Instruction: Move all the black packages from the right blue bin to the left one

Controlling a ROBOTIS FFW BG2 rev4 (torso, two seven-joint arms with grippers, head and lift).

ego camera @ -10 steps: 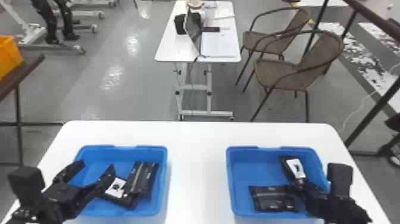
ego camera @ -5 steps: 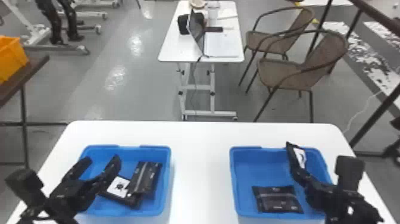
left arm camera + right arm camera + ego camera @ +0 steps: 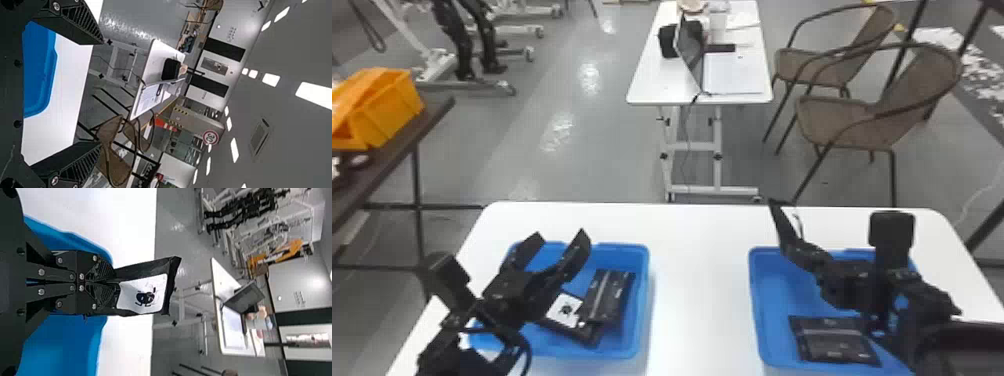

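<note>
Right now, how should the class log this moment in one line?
right gripper: shut on white-labelled package | left gripper: open, empty | left blue bin: two black packages visible | right blue bin: one black package visible

by the surface (image 3: 699,300), the left bin (image 3: 644,300) and the right bin (image 3: 774,310) are being borne apart. in the left bin, a lower package (image 3: 564,312) is being overlapped by an upper package (image 3: 609,295). in the right bin, a third package (image 3: 832,340) is being held; above, a raised package (image 3: 145,291) is being gripped by the right gripper (image 3: 804,250). behind, a table (image 3: 652,75) is being flanked by chairs (image 3: 842,120).
</note>
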